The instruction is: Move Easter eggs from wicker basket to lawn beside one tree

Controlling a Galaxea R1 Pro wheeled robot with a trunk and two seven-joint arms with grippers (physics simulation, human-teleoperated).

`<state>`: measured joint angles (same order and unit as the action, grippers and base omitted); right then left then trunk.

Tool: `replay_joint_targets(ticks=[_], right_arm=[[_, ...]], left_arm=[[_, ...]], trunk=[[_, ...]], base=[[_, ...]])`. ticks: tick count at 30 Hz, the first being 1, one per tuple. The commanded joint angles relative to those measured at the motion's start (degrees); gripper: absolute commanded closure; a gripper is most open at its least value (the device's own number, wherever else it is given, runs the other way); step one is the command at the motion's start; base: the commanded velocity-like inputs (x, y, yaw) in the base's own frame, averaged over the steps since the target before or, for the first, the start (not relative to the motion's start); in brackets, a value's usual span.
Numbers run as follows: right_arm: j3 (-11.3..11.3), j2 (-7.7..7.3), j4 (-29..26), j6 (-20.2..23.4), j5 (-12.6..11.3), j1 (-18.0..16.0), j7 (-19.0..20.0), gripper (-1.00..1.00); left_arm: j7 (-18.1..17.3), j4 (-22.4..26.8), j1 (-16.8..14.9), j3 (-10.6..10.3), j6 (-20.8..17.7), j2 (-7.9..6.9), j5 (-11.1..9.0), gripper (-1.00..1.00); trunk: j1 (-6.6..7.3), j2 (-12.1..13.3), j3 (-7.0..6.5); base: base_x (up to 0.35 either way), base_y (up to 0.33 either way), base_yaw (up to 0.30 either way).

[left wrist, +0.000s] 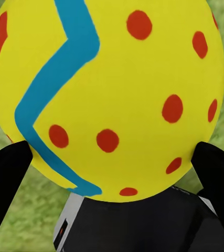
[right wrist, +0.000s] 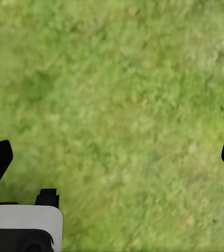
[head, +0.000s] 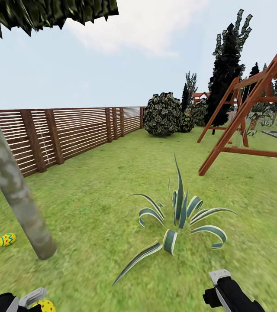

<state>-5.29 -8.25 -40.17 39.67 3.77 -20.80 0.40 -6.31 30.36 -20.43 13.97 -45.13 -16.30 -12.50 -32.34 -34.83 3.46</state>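
One egg (head: 6, 239) lies on fenced lawn (head: 91, 208); left claw (left wrist: 112, 157) pinches another, right claw (right wrist: 112, 157) spread.

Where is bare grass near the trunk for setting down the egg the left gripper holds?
The lawn is bare between the tree and the striped agave, and in front of the trunk's base. Left of the trunk an egg already lies. The left gripper holds its egg; grass under the right gripper is bare.
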Motion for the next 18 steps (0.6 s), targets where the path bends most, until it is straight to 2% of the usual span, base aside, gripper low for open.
replay_joint_targets(ticks=[1, 18], right_arm=[[-0.25, -0.09, -0.08, 0.33, 0.36, -0.04, 0.04, -1.0], [-0.25, -0.29, -0.1, 0.16, 0.36, -0.03, 0.04, -1.0]], left_arm=[[-0.27, 0.08, -0.04, 0.27, -0.33, 0.02, 0.2, 1.0], [-0.36, 0.14, -0.04, 0.27, -0.34, 0.05, 0.16, 1.0]], trunk=[[-0.25, -0.52, 0.3], [-3.98, -7.34, 3.35]], base=[[0.0, 0.0, 0.0], [0.0, 0.0, 0.0]])
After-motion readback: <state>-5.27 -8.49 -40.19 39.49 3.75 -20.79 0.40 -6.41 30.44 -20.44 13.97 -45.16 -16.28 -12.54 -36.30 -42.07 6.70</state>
